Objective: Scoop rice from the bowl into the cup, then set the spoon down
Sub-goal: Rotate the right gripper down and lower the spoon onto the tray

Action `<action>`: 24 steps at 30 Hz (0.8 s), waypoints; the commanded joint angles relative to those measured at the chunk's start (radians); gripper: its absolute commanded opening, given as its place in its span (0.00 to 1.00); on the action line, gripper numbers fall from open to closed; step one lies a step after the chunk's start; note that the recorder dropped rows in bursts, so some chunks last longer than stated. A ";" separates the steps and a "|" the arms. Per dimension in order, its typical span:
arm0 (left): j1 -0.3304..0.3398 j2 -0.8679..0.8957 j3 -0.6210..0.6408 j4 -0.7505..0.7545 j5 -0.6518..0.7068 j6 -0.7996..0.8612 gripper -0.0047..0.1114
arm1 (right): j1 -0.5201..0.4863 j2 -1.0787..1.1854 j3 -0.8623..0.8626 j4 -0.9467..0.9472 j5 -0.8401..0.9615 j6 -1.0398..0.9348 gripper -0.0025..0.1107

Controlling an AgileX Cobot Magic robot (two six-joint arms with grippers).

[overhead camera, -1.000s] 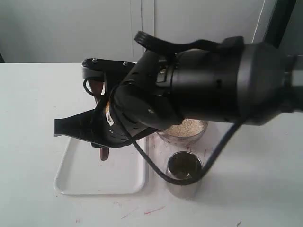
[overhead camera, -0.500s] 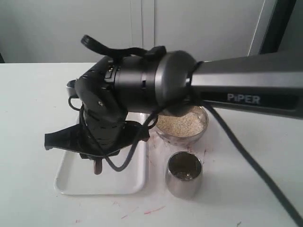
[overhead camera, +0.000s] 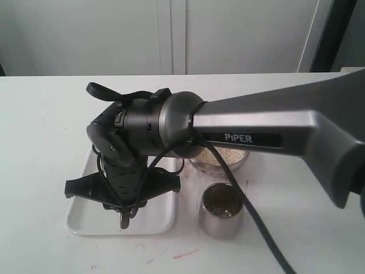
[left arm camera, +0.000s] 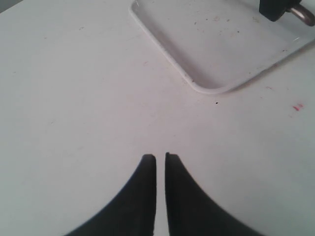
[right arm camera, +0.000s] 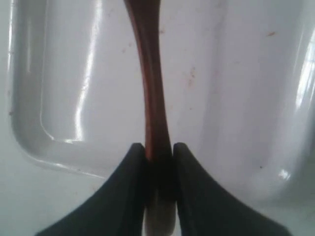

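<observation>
Spoon (right arm camera: pixel 152 98) is pinched by its handle between my R gripper (right arm camera: pixel 160 152) fingers and runs out ahead of them over the white tray (right arm camera: pixel 231 73); can't tell if it touches. Cup (overhead camera: pixel 221 211) stands just off the gripper's side, outside the tray, w/ the bowl (overhead camera: pixel 240 163) of rice (overhead camera: pixel 234 153) beyond it, partly behind the arm. L gripper (left arm camera: pixel 160 158) is slightly open and empty over bare table (left arm camera: pixel 74 98), tray corner ahead.
</observation>
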 commanded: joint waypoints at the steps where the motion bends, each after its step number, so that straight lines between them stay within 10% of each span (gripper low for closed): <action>1: -0.002 -0.003 0.009 0.000 0.033 -0.006 0.16 | -0.024 0.011 -0.003 0.023 0.005 0.023 0.02; 24: -0.002 -0.003 0.009 0.000 0.033 -0.006 0.16 | -0.049 0.012 -0.003 0.013 -0.115 0.021 0.02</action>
